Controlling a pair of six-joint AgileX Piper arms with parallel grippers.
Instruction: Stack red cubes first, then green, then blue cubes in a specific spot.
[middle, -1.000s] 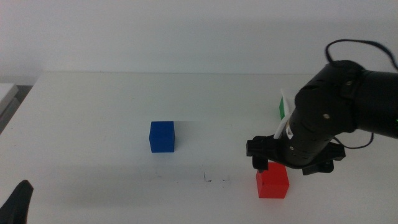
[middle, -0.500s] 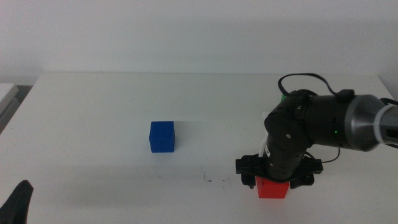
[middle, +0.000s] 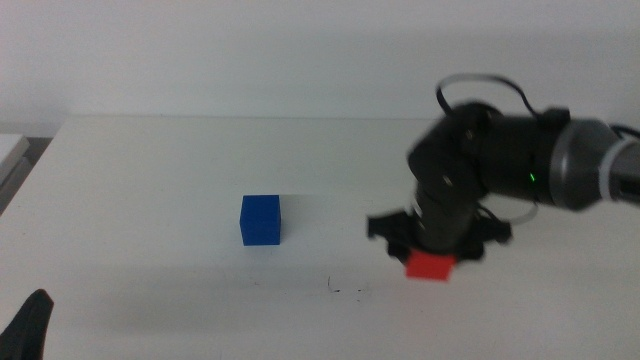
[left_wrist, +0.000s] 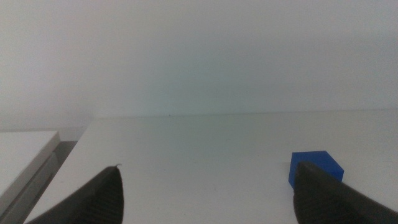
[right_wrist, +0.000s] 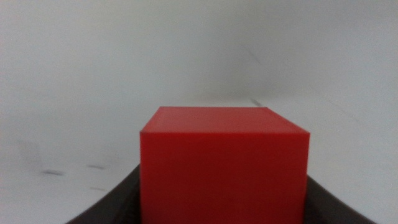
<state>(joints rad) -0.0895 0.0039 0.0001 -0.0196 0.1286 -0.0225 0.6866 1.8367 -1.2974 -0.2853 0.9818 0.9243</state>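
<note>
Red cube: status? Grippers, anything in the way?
Right gripper shut on red cube, lifted off table near the marked spot. Left gripper open, waiting at near-left edge. Blue cube apart, path unobstructed.

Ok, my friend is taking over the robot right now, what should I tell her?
Right gripper: shut on the red cube, lifted off the table, a little right of the marked spot.
Left gripper: open and holding nothing, waiting at the near left corner of the table.
Blue cube: on the table, left of the spot and farther back. Green cube: not visible, hidden behind the right arm.
Done: red is picked up.
Left: set red on the spot, then stack green on it, then blue on top.
</note>
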